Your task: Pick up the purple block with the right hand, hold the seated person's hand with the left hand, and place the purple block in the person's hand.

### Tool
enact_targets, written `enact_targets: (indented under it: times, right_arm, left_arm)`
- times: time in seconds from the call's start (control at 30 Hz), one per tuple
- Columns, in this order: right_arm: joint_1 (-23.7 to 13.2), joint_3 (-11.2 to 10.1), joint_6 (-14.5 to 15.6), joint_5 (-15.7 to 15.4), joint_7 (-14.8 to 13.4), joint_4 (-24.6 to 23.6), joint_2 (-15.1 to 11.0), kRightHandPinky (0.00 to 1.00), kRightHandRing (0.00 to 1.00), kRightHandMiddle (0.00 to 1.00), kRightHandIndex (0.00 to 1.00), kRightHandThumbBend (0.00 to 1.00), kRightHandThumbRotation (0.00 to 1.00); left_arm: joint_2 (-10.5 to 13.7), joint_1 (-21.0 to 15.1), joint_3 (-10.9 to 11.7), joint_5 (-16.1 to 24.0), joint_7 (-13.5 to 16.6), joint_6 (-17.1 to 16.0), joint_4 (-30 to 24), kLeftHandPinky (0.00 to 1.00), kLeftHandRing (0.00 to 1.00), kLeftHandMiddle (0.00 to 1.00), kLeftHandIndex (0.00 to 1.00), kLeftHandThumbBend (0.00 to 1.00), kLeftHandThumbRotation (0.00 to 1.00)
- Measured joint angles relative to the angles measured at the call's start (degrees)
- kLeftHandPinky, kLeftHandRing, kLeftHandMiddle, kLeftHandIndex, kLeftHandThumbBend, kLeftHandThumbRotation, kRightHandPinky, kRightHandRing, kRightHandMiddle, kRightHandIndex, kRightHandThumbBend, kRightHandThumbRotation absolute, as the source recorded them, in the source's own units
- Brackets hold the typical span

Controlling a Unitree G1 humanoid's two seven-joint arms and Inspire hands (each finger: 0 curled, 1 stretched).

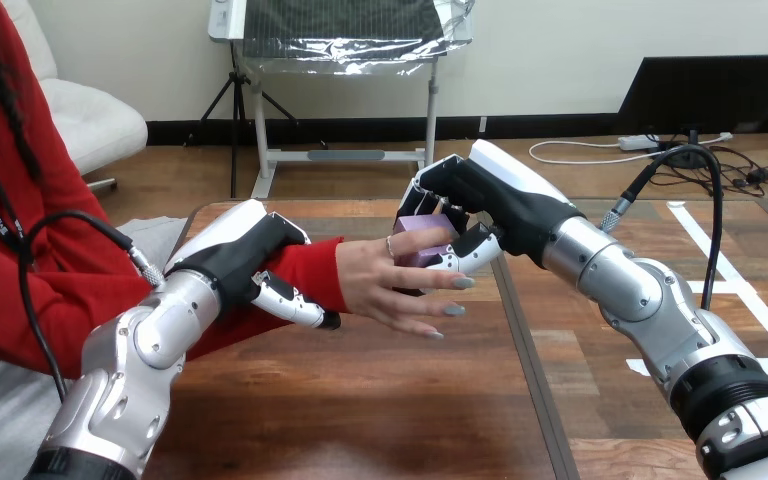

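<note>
With my left hand (245,255) curled round the person's wrist (315,275), I should ease the block (422,240), pinched in my right hand (480,205), into their fingers before letting go.

The wooden table (360,400) spread across the lower view, its top a reddish-brown board with long streaks of grain running left to right. A dark seam (532,350) cut through the top right of the middle, running from the far edge toward the near one. The far left corner was rounded. On the wood to the right of the seam lay strips of white tape (752,312), one long strip crossed by shorter ones.
</note>
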Motion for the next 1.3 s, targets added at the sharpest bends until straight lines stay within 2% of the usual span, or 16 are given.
enact_targets:
  times: [0.7,1.2,1.3]
  right_arm:
    - [0.8,0.0,0.0,0.4,0.8,-0.9,0.1,0.32,0.36,0.42,0.43,0.78,0.0]
    - [1.1,0.0,0.0,0.5,1.0,-1.6,0.1,0.38,0.42,0.47,0.48,0.75,0.0]
    - [1.1,-0.1,0.0,0.7,1.3,-1.7,0.1,0.39,0.44,0.49,0.5,0.74,0.0]
  left_arm:
    - [-0.5,-1.3,0.0,0.0,0.3,0.0,2.6,0.23,0.31,0.38,0.4,0.68,0.0]
    - [-0.5,-1.4,0.1,-0.3,0.8,-0.6,2.9,0.28,0.35,0.41,0.43,0.67,0.0]
    - [-0.5,-1.4,0.2,-0.7,1.0,-1.0,2.9,0.3,0.37,0.43,0.44,0.66,0.03]
